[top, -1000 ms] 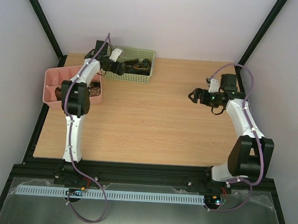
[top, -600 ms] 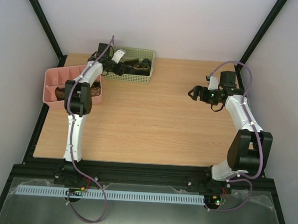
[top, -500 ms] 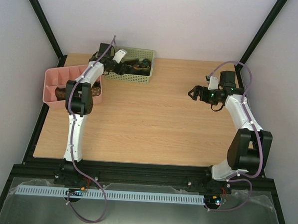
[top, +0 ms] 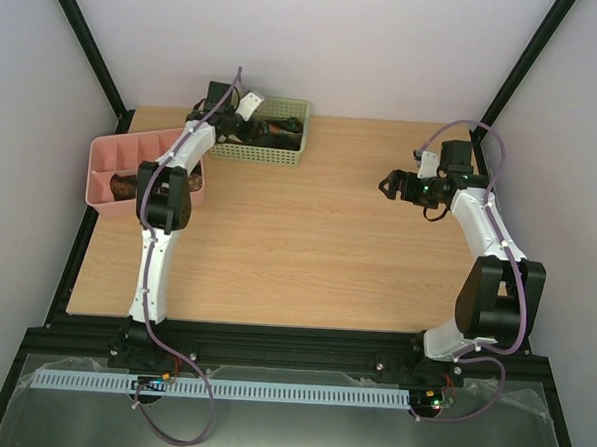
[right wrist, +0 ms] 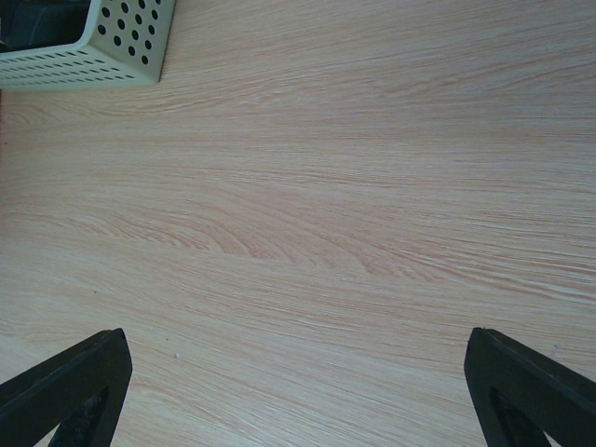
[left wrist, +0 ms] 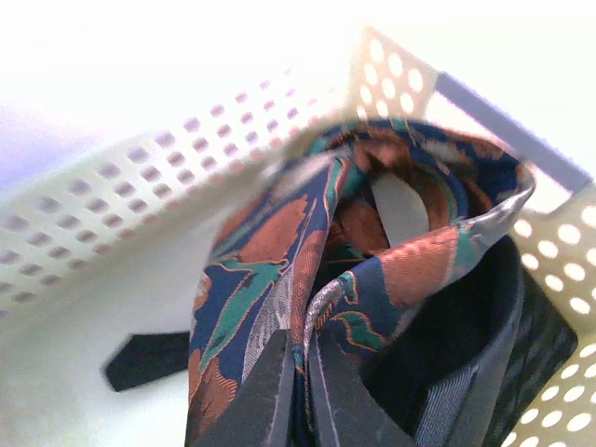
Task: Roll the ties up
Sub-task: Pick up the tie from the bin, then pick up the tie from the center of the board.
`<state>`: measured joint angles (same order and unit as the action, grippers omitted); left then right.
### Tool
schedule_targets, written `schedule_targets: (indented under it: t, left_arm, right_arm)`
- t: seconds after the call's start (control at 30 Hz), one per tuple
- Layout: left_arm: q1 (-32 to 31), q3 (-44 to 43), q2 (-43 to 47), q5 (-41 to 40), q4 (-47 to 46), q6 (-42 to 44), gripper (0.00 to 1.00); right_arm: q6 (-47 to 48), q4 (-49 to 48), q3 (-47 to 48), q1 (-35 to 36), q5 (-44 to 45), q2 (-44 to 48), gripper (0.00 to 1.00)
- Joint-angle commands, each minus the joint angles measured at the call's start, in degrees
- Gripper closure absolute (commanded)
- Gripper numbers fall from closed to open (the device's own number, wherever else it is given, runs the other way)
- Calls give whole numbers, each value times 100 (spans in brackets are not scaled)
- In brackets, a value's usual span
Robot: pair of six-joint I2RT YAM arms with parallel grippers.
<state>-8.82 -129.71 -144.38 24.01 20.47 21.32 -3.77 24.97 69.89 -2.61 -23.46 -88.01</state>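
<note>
Left tool: the left tool [left wrist: 300, 340], open a second ago, has now clamped its two black fingers on a fold of a dark blue fabric necktie [left wrist: 279, 233] patterned in orange and green.
Tie: bunched just ahead of the closed tips, inside the pale green perforated plastic basket [left wrist: 112, 214] whose walls surround the tool; a dark striped tie [left wrist: 484, 372] lies against it on the tool's right.
Left arm: reaches deeper into the basket than before.
Right tool: the right tool [top: 388, 185] hangs wide open and empty above the light wooden surface [right wrist: 307, 186], well apart from the basket, barely shifted.
</note>
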Motion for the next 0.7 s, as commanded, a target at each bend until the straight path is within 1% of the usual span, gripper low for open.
schedule_targets:
  t: [0.0,0.27,0.5,0.67]
  left_arm:
    - [12,-207,997,-182,-582,-202,98]
    - [12,-211,1981,-200,-1183,-729,98]
    - [-70,-203,2932,483,-1441,-1175,98]
    - [-143,-192,3493,630,-1759,-1603,98]
  right_arm:
    - [71,71,-115,-20,50,317,2]
    - [87,61,-304,-20,-115,633,2]
    - [35,22,-350,-20,-152,823,2]
    - [-33,4,-411,-20,-237,934,1]
